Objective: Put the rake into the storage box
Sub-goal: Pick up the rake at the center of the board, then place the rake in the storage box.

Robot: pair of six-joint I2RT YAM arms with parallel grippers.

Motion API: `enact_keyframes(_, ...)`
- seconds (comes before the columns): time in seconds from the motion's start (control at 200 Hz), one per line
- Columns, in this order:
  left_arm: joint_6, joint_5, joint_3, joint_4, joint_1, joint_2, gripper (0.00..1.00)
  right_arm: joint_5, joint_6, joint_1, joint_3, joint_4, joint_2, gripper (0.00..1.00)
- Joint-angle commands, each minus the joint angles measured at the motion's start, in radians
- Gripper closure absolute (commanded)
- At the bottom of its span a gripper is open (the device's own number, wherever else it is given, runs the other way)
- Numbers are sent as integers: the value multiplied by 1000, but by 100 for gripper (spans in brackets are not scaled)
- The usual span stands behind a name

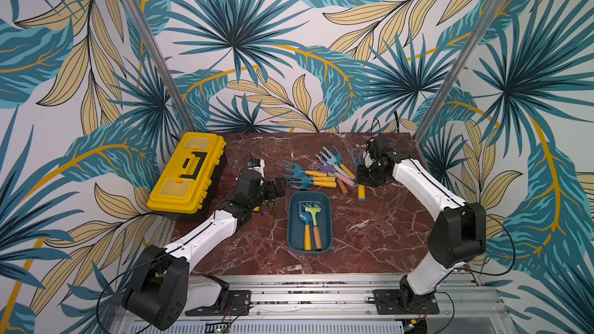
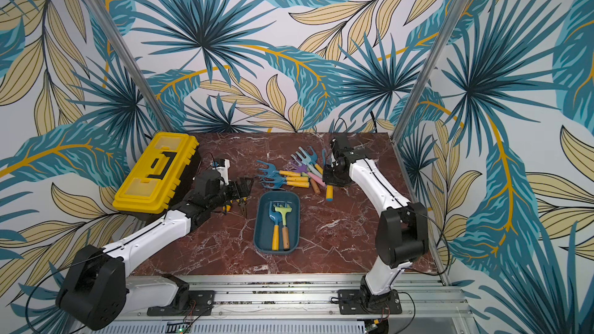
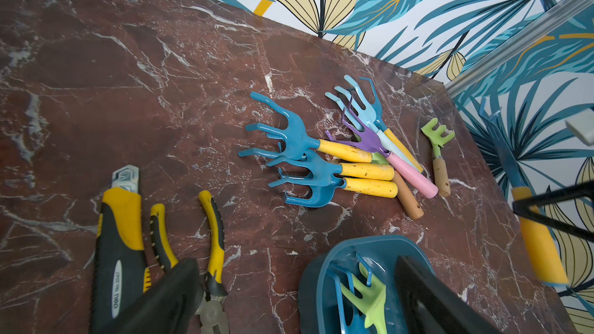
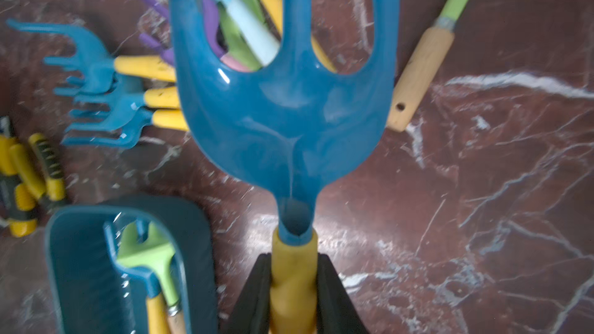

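Midway across the desk (image 1: 379, 245), the glossy teal box (image 1: 290, 226) holds two rakes (image 1: 307, 237). My left gripper (image 1: 279, 187), jaws apart, hangs by its far-left corner. Farther right, my right gripper (image 4: 294, 271) clamps the rake (image 4: 286, 117) by its smooth round yellow handle, prongs up, beside the pile (image 1: 321, 171). The slick handle may pivot, and the curved prongs could snag the rim.

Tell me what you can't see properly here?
- Tips of the blue rake: cut off by right wrist view's top edge.
- Utility knife: mostly under the left arm in both top views.
- Storage box: cut off by left wrist view's bottom edge.
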Motion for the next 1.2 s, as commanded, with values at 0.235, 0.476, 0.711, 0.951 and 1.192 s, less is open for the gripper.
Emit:
enact_keyframes(0.235,-7,-46,-45,40,2,-34,0,-80,296,276,-194,62,-247,80)
enact_keyframes(0.476,-10,-61,-56,46,2,-47,0,-3,462,482,-214,94,-226,80)
enact_keyframes(0.711,-11,-62,-58,47,1,-50,0,94,550,600,-142,62,-89,80)
enact_keyframes(0.951,-12,-65,-60,48,2,-58,0,131,580,637,-99,44,15,80)
enact_keyframes(1.192,-12,-63,-62,50,2,-58,0,125,590,643,-133,44,56,80)
